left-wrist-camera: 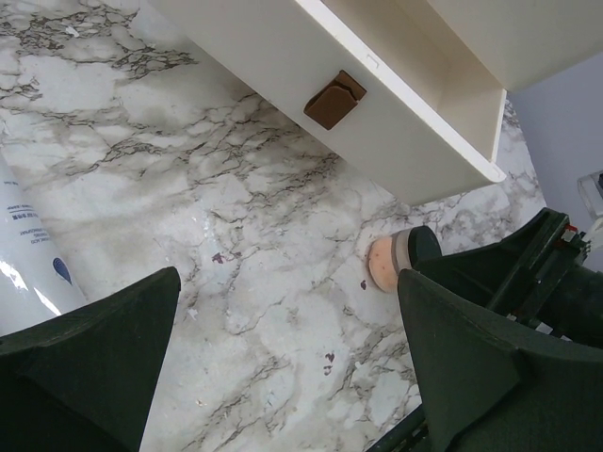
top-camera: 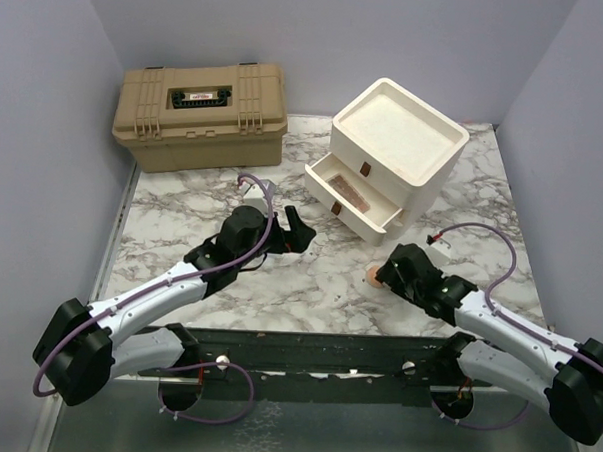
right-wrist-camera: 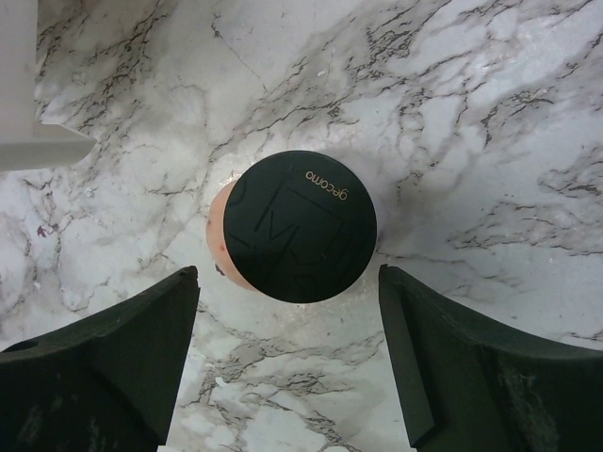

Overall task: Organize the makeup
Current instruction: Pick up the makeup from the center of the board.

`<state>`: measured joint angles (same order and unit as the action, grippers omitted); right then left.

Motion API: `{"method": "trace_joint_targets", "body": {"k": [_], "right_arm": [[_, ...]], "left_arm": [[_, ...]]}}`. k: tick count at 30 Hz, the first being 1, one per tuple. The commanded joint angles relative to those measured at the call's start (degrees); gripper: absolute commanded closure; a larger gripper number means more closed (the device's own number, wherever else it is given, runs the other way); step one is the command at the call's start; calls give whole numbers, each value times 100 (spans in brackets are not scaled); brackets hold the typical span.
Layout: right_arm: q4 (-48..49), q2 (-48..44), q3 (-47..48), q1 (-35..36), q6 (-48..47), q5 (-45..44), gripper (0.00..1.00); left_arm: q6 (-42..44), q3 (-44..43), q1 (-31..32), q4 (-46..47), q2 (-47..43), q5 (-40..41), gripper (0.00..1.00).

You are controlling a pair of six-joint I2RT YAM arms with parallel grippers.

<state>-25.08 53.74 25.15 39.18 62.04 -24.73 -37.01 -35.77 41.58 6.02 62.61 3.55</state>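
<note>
The grey-veined white marble surface (top-camera: pixel 309 291) is carrying everything. The tan ribbed plastic toolbox (top-camera: pixel 199 116) is sitting shut in its far left corner. The cream two-drawer unit (top-camera: pixel 395 140) is standing at the far edge, right of centre, with its lower drawer (top-camera: pixel 348 193) hanging open toward the arms.

The right arm (top-camera: pixel 507 335) is reaching in from the near right corner, the left arm (top-camera: pixel 179 281) from the near left. The round black compact with peach powder (top-camera: pixel 371 275) is lying on the surface right of centre, between the open drawer and the near edge.

The right jaws are hanging directly over it. In the right wrist view they are standing open, one on each side of the compact (right-wrist-camera: pixel 301 226), with bare marble showing between each and the lid. Nothing is being gripped. Being round, the compact is offering no long axis to line up with. Only a peach lip is poking out from under the lid on the drawer side. The right arm is clearly the nearer one, and the next move looks like a straight descent and squeeze.

The left jaws are spread wide and empty, pointing across at the compact (left-wrist-camera: pixel 388 262) from well apart. Only the left wrist view is showing a whitish printed tube (left-wrist-camera: pixel 28 254) at its left border. Only the right wrist view is showing the gold lettering on the lid. Only the top view is showing a pinkish item inside the drawer, too small to identify.
</note>
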Motion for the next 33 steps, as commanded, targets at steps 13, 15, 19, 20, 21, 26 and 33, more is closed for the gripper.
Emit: {"method": "trace_joint_targets", "body": {"k": [13, 15, 19, 20, 21, 26, 33], "right_arm": [[653, 328, -89, -654, -472, 365, 21], [917, 410, -157, -720, -482, 647, 23], [931, 680, -137, -751, -467, 696, 25], [857, 735, -99, -754, -471, 637, 26], [770, 775, -48, -761, -469, 588, 28], [686, 870, 20, -763, -400, 573, 36], [342, 1080, 355, -763, -619, 604, 21]], "left_arm": [[73, -135, -15, -18, 158, -93, 1], [68, -135, -14, 3, 195, -138, 1], [124, -182, -15, 6, 234, -187, 1], [117, -184, -15, 8, 229, -180, 1], [109, -174, -15, 5, 218, -180, 1], [98, -111, -12, 41, 266, -215, 1], [71, -106, -15, 88, 262, -309, 1]]}}
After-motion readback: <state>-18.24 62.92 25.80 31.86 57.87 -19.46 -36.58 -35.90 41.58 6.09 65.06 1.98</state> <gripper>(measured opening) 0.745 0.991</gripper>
